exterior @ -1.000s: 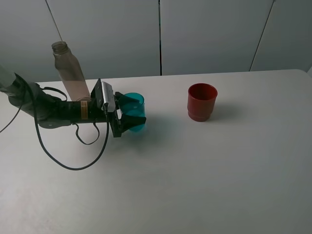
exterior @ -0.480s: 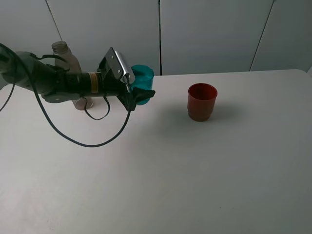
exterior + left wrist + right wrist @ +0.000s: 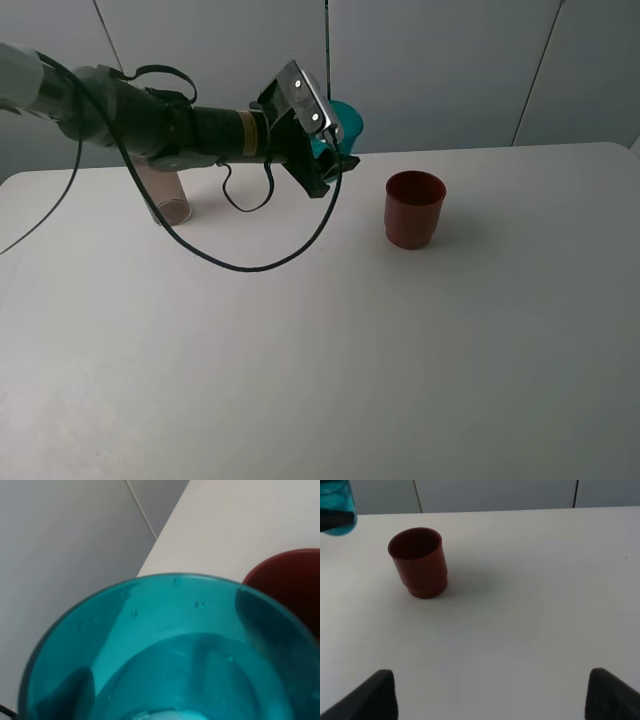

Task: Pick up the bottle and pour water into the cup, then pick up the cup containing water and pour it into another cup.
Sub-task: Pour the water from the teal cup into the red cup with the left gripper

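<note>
My left gripper [image 3: 332, 148] is shut on the teal cup [image 3: 343, 120] and holds it in the air above the table, up and to the left of the red-brown cup [image 3: 414, 208]. In the left wrist view the teal cup [image 3: 175, 650] fills the picture with water in it, and the red cup's rim [image 3: 295, 580] shows beyond it. The bottle [image 3: 165, 195] stands at the back left, with its upper part hidden behind the left arm. My right gripper [image 3: 490, 682] is open and empty, well short of the red cup [image 3: 418, 561]; the teal cup [image 3: 337, 505] shows at that view's edge.
The white table [image 3: 400, 350] carries only the bottle and the red cup. A black cable [image 3: 240, 262] hangs from the left arm in a loop above the table. A grey panelled wall [image 3: 450, 70] rises behind the table's back edge.
My left gripper has lifted the teal cup off the table and carried it up and to the right, towards the red cup. The bottle and red cup have not moved.
</note>
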Available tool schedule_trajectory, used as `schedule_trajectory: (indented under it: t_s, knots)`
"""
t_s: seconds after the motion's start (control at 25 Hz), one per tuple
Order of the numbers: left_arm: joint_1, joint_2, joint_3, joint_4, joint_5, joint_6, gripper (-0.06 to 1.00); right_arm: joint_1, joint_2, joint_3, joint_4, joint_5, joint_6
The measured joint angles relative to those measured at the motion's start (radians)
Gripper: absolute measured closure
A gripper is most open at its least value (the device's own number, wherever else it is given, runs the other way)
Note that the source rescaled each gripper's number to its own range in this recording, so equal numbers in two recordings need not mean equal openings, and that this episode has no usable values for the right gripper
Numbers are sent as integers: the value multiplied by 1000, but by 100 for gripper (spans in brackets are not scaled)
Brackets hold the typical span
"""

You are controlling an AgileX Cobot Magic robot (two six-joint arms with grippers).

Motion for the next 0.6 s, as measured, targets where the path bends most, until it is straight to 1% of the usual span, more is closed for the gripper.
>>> schedule_trajectory:
  t_s: [0.2, 0.32, 0.6]
  knots:
    - [-54, 0, -52, 0, 127, 0, 75, 0, 0, 0, 0, 0, 0]
    - [-82, 0, -73, 0, 215, 20, 76, 0, 0, 0, 0, 0, 6]
    - [-147, 0, -90, -2, 336, 126, 76, 0, 0, 0, 0, 0, 6]
